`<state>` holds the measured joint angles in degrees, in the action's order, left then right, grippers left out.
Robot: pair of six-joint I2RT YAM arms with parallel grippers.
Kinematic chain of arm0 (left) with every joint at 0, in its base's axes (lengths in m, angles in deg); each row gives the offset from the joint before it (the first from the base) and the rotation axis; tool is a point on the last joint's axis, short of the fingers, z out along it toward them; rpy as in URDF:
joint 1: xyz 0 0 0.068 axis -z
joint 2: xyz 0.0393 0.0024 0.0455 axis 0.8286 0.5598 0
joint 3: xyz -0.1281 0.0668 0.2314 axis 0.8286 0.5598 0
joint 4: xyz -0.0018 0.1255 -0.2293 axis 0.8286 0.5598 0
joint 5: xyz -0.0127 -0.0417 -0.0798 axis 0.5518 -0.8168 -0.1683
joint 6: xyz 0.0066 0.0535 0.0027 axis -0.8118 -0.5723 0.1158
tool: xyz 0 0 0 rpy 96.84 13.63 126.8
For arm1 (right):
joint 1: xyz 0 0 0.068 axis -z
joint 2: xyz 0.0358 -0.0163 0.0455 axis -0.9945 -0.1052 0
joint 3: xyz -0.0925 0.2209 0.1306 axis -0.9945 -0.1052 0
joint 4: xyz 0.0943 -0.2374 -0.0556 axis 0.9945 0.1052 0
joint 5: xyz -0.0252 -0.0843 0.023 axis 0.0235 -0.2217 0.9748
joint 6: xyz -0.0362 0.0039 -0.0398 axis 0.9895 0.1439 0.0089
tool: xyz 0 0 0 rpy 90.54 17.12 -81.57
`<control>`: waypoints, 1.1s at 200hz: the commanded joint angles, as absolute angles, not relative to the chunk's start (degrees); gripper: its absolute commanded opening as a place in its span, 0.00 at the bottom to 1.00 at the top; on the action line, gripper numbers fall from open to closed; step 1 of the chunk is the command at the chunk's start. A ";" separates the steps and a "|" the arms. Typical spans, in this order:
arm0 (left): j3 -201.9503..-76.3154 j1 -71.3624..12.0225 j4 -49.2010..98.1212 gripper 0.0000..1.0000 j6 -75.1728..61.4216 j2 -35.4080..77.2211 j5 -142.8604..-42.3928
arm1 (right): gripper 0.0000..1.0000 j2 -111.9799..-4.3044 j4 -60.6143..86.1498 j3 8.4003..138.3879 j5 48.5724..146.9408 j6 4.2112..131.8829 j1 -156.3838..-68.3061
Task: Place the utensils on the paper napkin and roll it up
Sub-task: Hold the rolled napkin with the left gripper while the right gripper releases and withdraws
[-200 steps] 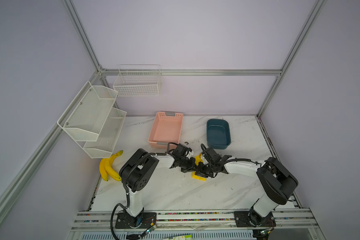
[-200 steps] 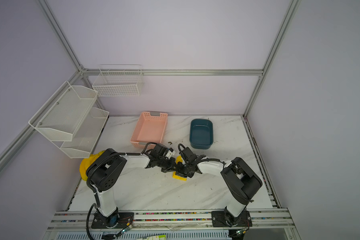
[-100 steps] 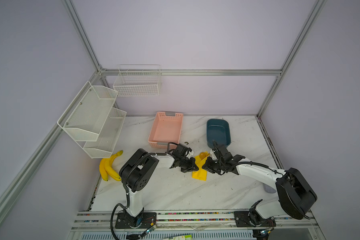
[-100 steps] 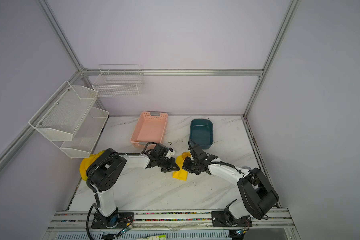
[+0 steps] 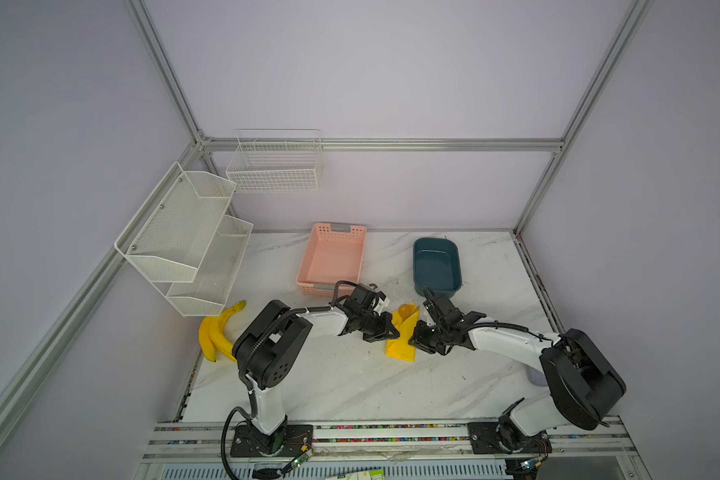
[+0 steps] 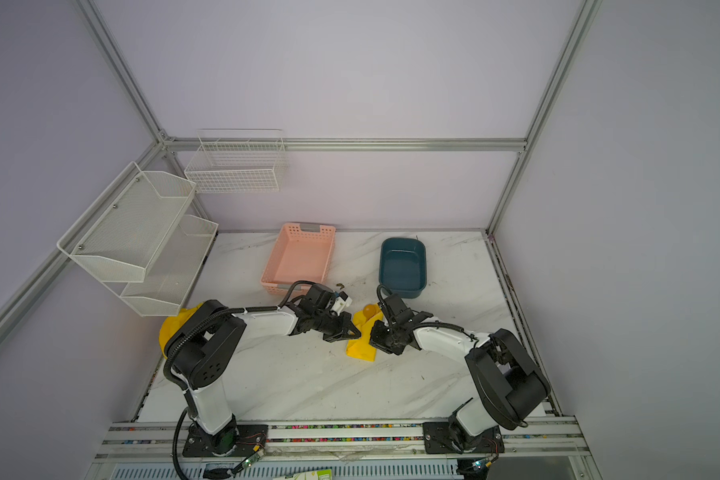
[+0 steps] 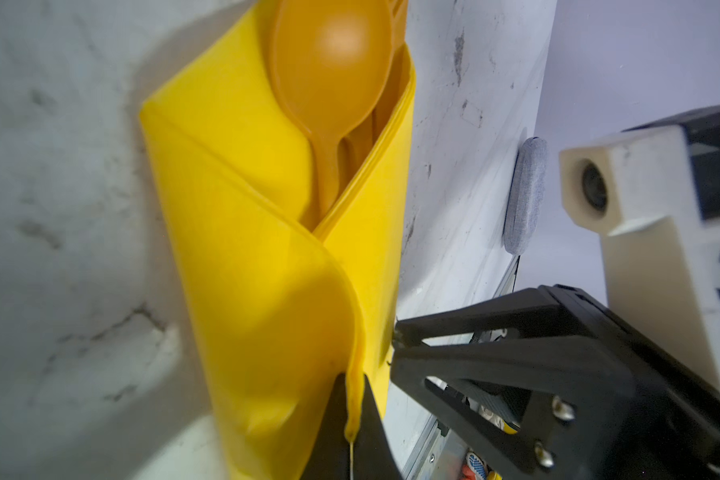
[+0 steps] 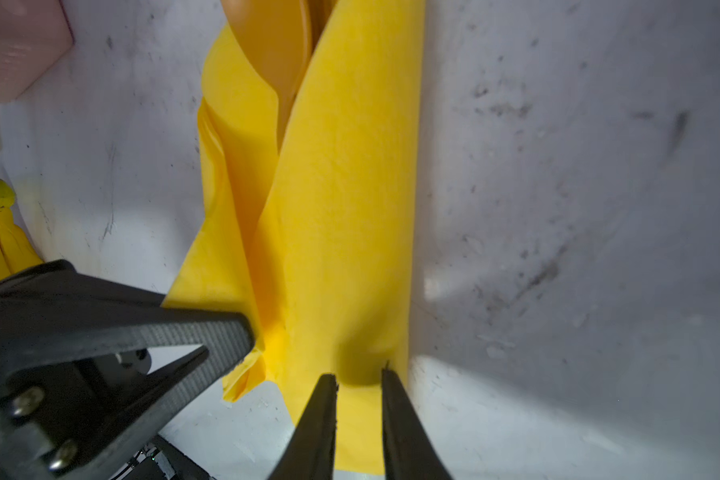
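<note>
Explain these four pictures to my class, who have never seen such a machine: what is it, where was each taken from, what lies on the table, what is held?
Two robot arms stand at the near edge of a marble table. Each ends in a two-fingered hand. Two pictures look down from above, side by side, showing nearly the same scene. The other two come from cameras on the arms' wrists, looking along the fingers. On the table lie bananas, a pink basket, a blue tub and a yellow paper napkin wrapped around orange utensils; the spoon sticks out. The left hand pinches an edge of the napkin. The right hand has its fingers slightly apart at the napkin; whether they grip it is unclear.
</note>
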<state>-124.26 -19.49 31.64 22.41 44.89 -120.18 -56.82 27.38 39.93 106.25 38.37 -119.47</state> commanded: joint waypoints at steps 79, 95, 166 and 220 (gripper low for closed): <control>-132.24 -17.99 36.92 0.02 19.28 43.53 -118.97 | 0.26 -54.11 32.78 42.25 104.75 39.95 -119.21; -132.22 -18.05 37.92 0.02 18.76 43.40 -118.03 | 0.26 -53.35 33.44 42.62 104.45 39.91 -119.22; -131.12 -18.09 39.49 0.01 17.78 42.75 -115.38 | 0.03 -51.51 17.71 36.14 111.00 28.49 -123.59; -130.81 -18.25 39.40 0.01 17.56 42.45 -115.42 | 0.00 -54.13 11.92 33.49 108.23 24.23 -125.52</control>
